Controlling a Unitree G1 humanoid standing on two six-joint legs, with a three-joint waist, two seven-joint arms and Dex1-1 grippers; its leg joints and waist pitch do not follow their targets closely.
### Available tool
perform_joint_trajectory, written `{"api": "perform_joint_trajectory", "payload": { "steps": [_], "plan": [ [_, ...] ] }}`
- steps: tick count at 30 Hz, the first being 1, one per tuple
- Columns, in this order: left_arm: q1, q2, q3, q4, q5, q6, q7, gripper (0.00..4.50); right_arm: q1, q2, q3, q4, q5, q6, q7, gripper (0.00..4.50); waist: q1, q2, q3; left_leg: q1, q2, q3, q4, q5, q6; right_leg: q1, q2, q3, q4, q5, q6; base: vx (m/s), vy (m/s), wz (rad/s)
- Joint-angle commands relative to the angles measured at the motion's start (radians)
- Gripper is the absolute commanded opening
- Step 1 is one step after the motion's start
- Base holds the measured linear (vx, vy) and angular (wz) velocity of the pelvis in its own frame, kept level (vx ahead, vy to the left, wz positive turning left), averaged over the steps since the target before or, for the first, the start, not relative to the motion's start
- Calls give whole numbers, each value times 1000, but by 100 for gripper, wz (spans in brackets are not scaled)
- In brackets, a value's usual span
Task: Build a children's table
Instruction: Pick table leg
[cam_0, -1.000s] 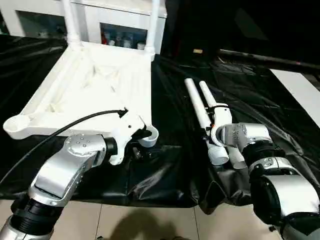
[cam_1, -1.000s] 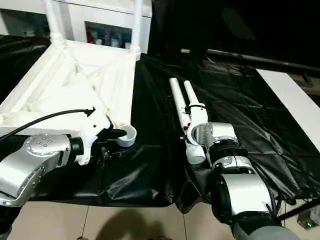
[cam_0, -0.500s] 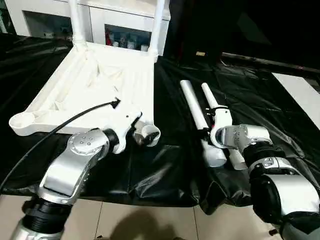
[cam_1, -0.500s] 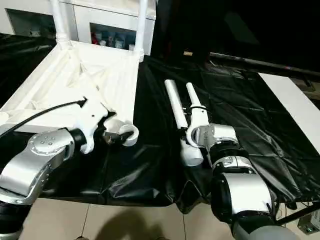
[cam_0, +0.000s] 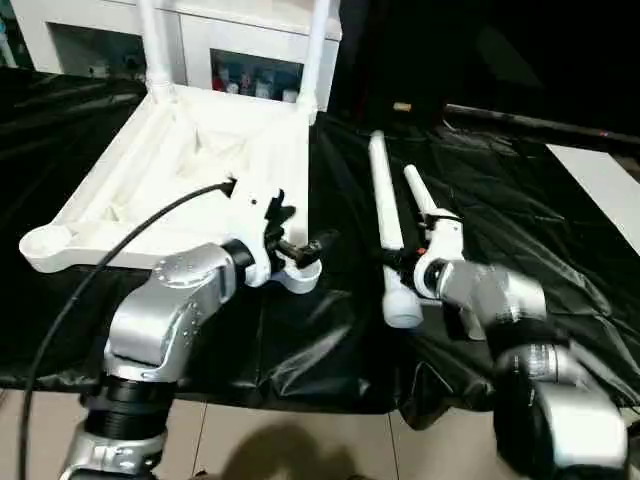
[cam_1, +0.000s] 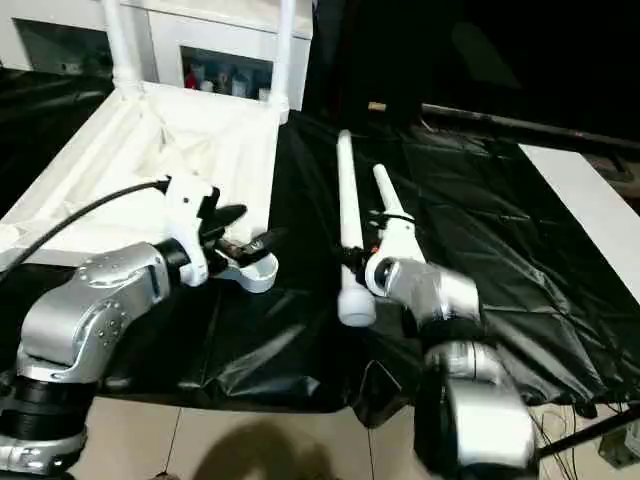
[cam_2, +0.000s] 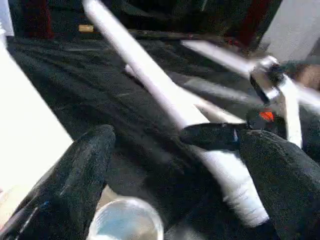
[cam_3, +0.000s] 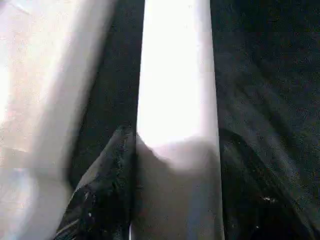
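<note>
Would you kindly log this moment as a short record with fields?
surface: black plastic sheet
tabletop: white plastic rectangular top, ribbed underside up
fitted legs: two white tube legs upright in far sockets
near socket: empty round corner socket
left gripper: open, over near socket
right gripper: closed on a white tapered tube leg
loose leg: on sheet

My end effectors are black-fingered on silver forearms (cam_0: 165, 315). The table top (cam_0: 200, 170) is white, its underside ribbed in an X, and the legs (cam_0: 385, 215) are white too. Glossy black sheeting (cam_0: 480, 190) (creased throughout) covers the tabletop; the floor (cam_0: 300, 445) is pale tile.
</note>
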Motion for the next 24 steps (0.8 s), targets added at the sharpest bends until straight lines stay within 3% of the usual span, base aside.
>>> {"api": "perform_joint_trajectory", "payload": {
  "steps": [1,5,6,7,9,10,12,14,16,22,23,24],
  "plan": [
    [-36,-19,30,14,-32,23,16,450,9,-9,-10,-130,57,-9,67,182,7,26,-71,5,11,9,-74,-135,-11,70,-65,36,-75,-202,-114,0,0,0],
    [-117,-120,161,61,-184,162,66,450,163,-19,34,-411,224,88,294,182,17,27,-65,6,9,11,-72,-144,7,72,-65,36,-80,-226,-123,0,0,0],
    [-134,-147,178,66,-217,184,75,450,205,-23,37,-480,288,131,349,182,23,24,-65,2,8,9,-72,-146,19,78,-67,34,-84,-244,-119,0,0,0],
    [-156,-176,183,72,-249,200,75,450,246,-29,39,-542,344,172,389,182,29,19,-64,4,11,8,-72,-144,30,73,-68,33,-87,-256,-117,0,0,0],
    [-171,-196,186,77,-271,209,74,450,272,-33,39,-580,379,199,411,182,36,19,-65,3,12,7,-75,-140,27,69,-70,32,-90,-288,-116,0,0,0],
    [-199,-228,200,98,-294,214,83,450,302,-43,52,-624,404,220,428,182,34,12,-63,0,10,9,-74,-141,27,68,-68,32,-94,-302,-111,0,0,0],
    [-228,-255,218,131,-305,210,99,450,322,-49,61,-657,422,235,435,182,40,14,-60,5,10,10,-73,-153,26,63,-71,31,-101,-348,-93,0,0,0],
    [-270,-291,248,180,-332,222,113,450,333,-42,67,-687,431,244,430,182,40,14,-59,-1,6,8,-75,-171,23,63,-74,25,-113,-436,-47,0,0,0],
    [-275,-296,249,179,-339,232,108,450,335,-39,71,-692,429,241,429,182,42,15,-61,-5,8,3,-76,-166,14,67,-80,19,-117,-468,-26,0,0,0],
    [-283,-290,227,165,-339,233,124,450,342,-45,95,-726,444,248,417,182,44,17,-65,-6,13,-1,-77,-130,9,68,-80,14,-109,-376,-34,0,0,0],
    [-285,-288,225,169,-326,224,136,450,340,-47,102,-731,434,237,409,182,46,21,-67,-6,15,-2,-78,-112,8,69,-80,15,-103,-333,-47,0,0,0],
    [-286,-286,226,171,-318,220,148,450,338,-48,110,-736,420,222,399,182,48,34,-68,-4,17,-5,-79,-104,6,69,-79,15,-99,-306,-57,0,0,0]
  ]
}}
